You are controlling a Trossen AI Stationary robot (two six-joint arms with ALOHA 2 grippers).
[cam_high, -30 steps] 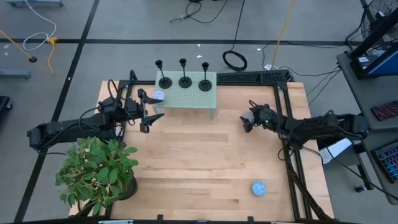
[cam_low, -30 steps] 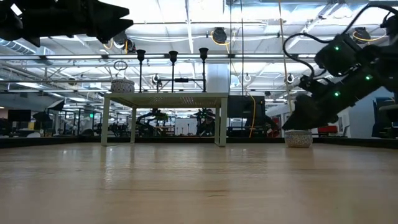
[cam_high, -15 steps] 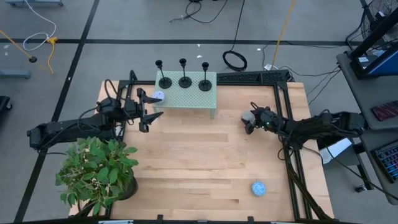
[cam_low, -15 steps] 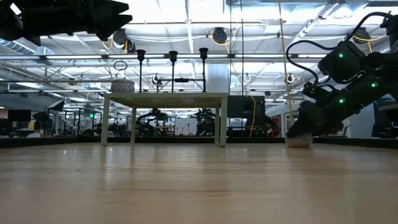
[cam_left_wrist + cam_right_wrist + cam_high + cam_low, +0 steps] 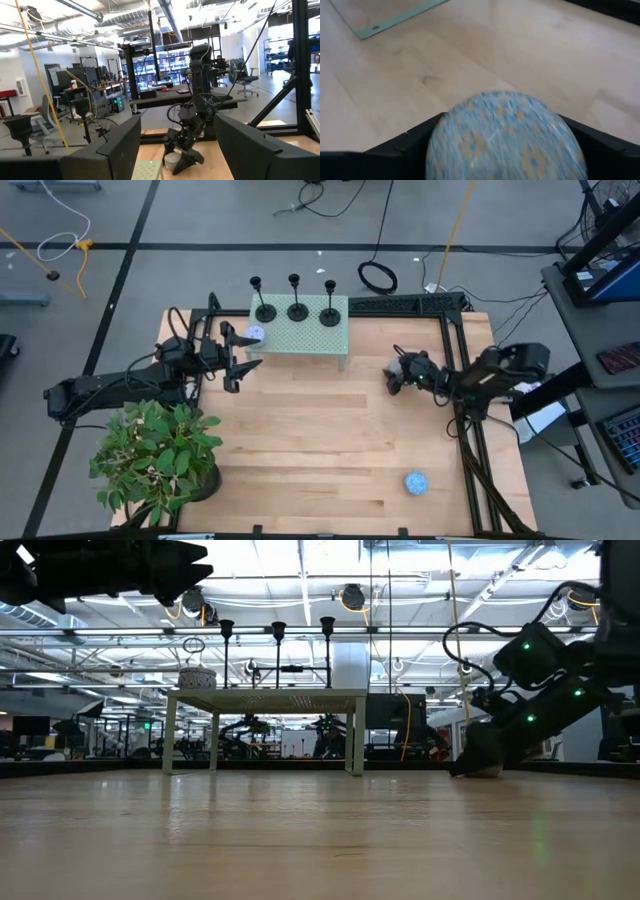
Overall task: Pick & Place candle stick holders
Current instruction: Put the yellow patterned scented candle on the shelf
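From above, the pale, finely grained wooden table carries a small pale-green perforated stand at its far edge, and the three matching black candle stick holders, each a flat round base, thin stem and tiny cup, stand in a row on it. A leafy green potted plant fills the near left corner, a small blue patterned ball lies near the right front, and a small white round object sits on the stand's left end. The left gripper hovers beside the stand with its jaws spread apart and nothing between them. The right gripper sits low at mid-right. At table height, the holders rise over the stand against a bright hall of ceiling lights and pipes. The left wrist view looks over desks and chairs. In the right wrist view, the jaws flank a round blue-and-orange speckled object; whether they grip it I cannot tell.
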